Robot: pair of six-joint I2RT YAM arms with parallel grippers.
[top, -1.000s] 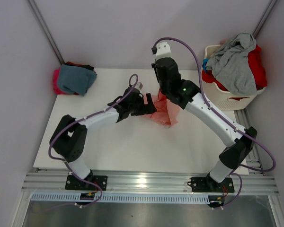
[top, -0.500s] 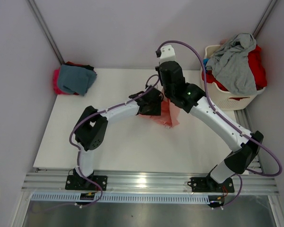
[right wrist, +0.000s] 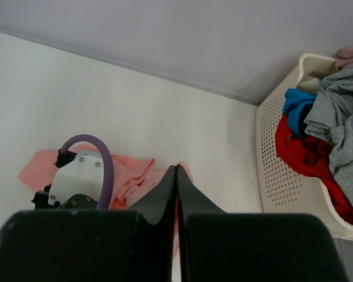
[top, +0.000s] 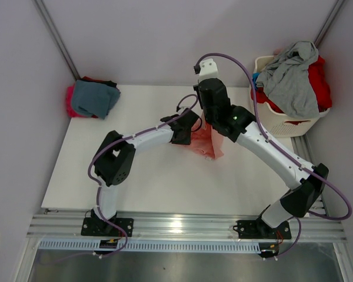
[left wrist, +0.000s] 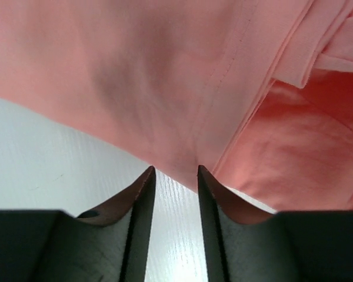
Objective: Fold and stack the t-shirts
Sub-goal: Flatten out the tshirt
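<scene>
Right hand is pinched shut on the salmon t-shirt; left hand, half-open at its hem, should bite deeper before closing, clear of the counter

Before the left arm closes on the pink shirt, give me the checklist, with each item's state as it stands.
1. Gap between the left fingers wide enough for cloth: ok, a clear gap shows.
2. Edge of the salmon-pink shirt inside that gap: cannot tell, its lowest edge only just reaches the tips.
3. Grip of the right fingers on the shirt: ok, they are shut with pink cloth at their tips, and the shirt's edge hangs above the table.
4. One layer only at the left fingers: cannot tell, folds and a seam bunch there.
5. Room around the folded stack: ok, it lies in the far left corner, apart from both arms.
</scene>
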